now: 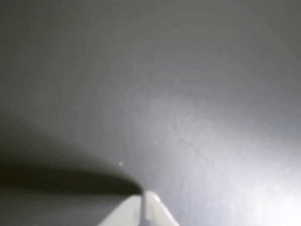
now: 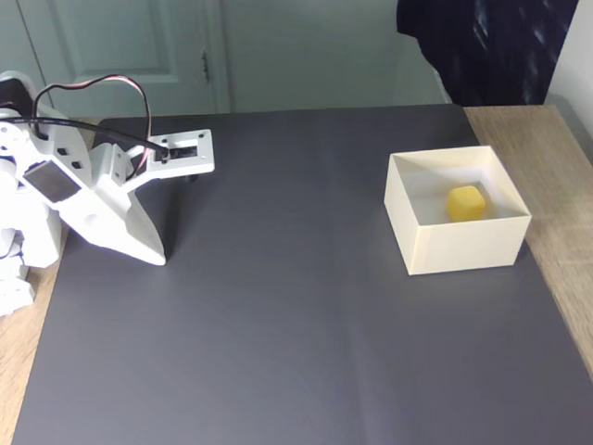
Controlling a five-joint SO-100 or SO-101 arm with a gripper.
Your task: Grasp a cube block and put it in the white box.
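**A:** So where's your gripper (image 2: pixel 159 258) sitting? Start there.

**B:** In the fixed view your arm (image 2: pixel 88 199) is folded down at the left edge of the dark mat (image 2: pixel 278 306), with the white fingers pointing down and their tips right at the mat surface. In the wrist view you can see the two pale fingertips (image 1: pixel 134 212) poking in from the bottom edge, pressed together with just a thin seam between them. So the jaws are closed, and there's nothing between them.

**A:** Anything near the tips?

**B:** Just bare mat. The wrist view gives you grey textured surface, a dark shadow stretching off left of the tips, and a tiny pale speck (image 1: pixel 121 164) a bit ahead of them. It's pretty blurry, so you can't tell what that speck is.

**A:** And the cube block?

**B:** Well away from your gripper, clear across the mat on the far right in the fixed view. The cube block (image 2: pixel 465 203) is yellow and it's sitting inside the white box (image 2: pixel 463 248), on the floor of it, toward the back right part. It's not touching the front wall. The box stands upright near the mat's right edge, next to the wooden tabletop (image 2: pixel 556 213).

**A:** Beyond that?

**B:** A red and black cable (image 2: pixel 93 85) loops over your arm, and there's a pale door (image 2: pixel 139 46) behind the table.
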